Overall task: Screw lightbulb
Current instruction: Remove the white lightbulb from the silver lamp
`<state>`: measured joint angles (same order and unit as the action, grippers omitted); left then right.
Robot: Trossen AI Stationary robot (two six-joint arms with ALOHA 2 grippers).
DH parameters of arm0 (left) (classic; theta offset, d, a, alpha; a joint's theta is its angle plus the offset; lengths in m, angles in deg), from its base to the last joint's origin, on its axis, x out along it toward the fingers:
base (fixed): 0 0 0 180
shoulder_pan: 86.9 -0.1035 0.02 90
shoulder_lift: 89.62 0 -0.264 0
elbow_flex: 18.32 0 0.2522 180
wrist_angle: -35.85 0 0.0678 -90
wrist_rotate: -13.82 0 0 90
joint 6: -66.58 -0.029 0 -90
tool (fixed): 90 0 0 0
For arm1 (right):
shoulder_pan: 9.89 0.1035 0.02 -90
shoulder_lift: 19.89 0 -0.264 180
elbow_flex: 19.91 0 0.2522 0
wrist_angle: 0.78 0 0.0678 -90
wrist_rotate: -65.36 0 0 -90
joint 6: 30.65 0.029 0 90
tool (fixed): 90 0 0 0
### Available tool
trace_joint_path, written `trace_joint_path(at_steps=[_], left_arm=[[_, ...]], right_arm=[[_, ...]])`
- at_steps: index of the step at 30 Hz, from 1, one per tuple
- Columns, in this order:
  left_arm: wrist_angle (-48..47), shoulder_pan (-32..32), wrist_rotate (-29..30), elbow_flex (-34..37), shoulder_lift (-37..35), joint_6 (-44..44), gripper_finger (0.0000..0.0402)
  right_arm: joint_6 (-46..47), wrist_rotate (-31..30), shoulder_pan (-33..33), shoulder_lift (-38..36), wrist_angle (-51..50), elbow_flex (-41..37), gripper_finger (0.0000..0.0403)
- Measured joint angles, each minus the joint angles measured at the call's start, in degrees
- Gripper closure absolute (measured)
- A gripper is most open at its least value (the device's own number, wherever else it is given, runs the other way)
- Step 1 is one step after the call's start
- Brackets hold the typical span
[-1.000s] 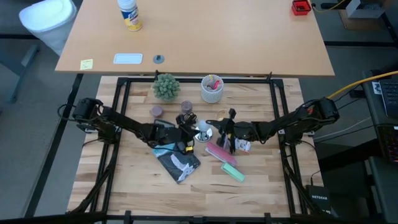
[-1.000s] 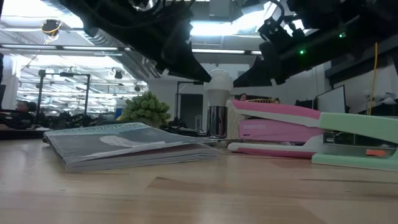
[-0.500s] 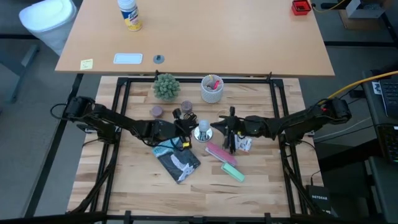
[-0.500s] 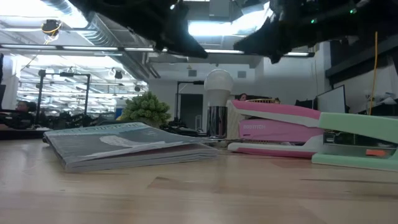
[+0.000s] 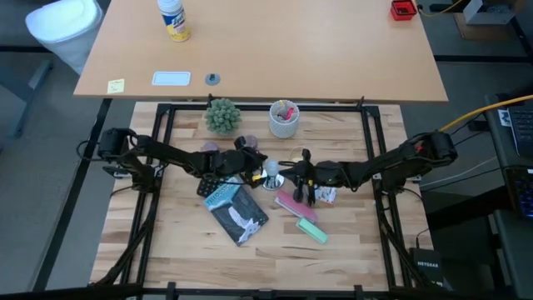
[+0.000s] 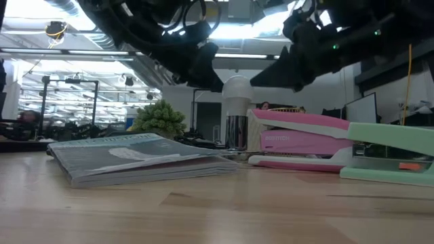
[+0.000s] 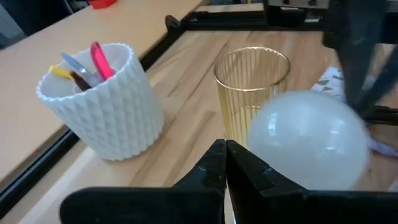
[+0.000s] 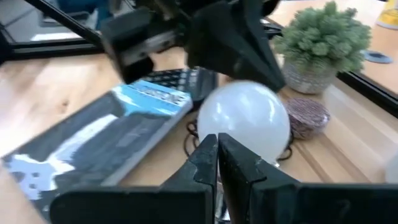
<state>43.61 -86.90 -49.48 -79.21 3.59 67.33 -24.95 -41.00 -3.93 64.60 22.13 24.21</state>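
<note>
The lightbulb (image 5: 271, 173), a glossy white globe, stands upright on its silvery base (image 6: 236, 132) at the middle of the table. My left gripper (image 5: 254, 164) is shut just left of the globe (image 7: 308, 140). My right gripper (image 5: 287, 174) is shut just right of it, and in the right wrist view its tips stand in front of the globe (image 8: 245, 121). In the low view the two dark grippers flank the globe (image 6: 237, 88) at its height. My left gripper's shut fingers (image 7: 245, 171) point about level from the table's left, right beside the globe; I cannot tell whether they touch it. My right gripper's shut fingers (image 8: 208, 155) point about level from the table's right at the globe's side; whether they touch does not show.
An amber ribbed glass (image 7: 252, 87) stands just beyond the bulb. A white cup with pens (image 5: 284, 118) and a small plant (image 5: 222, 115) stand at the far edge. A book (image 5: 237, 212), a pink stapler (image 5: 293, 206) and a green stapler (image 5: 312, 231) lie nearer.
My left gripper has swung toward the table's far edge, off the book, and now stands beside the bulb. My right gripper drew a little away from the bulb and came back to its side. Both stayed shut. The bulb has kept its place.
</note>
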Motion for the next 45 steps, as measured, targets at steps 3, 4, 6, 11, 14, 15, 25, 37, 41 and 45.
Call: trace_joint_path(at_steps=[3,4,6,11,14,15,25,37,41,45], left_arm=[[0.0,0.9,0.0,0.0,0.0,0.0,0.0400],[0.0,1.3,0.3,0.0,0.0,-0.3,0.0400],[0.0,2.1,0.5,0.0,0.0,-1.2,0.0400],[-2.5,3.8,1.4,0.0,-0.3,0.4,0.0400],[-3.0,4.6,1.5,0.0,-0.3,0.8,0.0400],[-3.2,4.9,1.5,0.0,-0.3,0.8,0.0400],[-5.1,7.6,-0.8,0.0,0.0,0.5,0.0400],[-4.6,7.9,0.3,0.0,-2.8,-4.3,0.0400],[-4.0,7.5,2.7,0.0,-4.9,-5.9,0.0400],[-2.3,5.7,4.4,0.0,-5.5,-6.8,0.0400]], right_arm=[[0.0,-2.6,0.0,0.6,0.1,0.0,0.0384],[0.0,-3.7,0.0,0.7,-0.1,0.0,0.0384],[0.0,-5.7,0.1,0.7,-0.4,0.0,0.0384],[0.0,-7.1,0.1,0.7,-0.5,0.0,0.0384],[0.0,-8.0,0.1,0.7,-0.5,0.0,0.0384],[0.0,-8.9,0.1,0.7,-0.6,-0.1,0.0384],[-0.1,-12.6,-1.0,0.7,-0.2,0.0,0.0384],[-4.9,-14.5,-1.5,-3.5,0.6,0.0,0.0384],[-4.9,-9.6,-1.5,-8.3,0.6,0.0,0.0384],[-3.4,1.6,-1.5,-11.4,0.4,0.0,0.0384]])
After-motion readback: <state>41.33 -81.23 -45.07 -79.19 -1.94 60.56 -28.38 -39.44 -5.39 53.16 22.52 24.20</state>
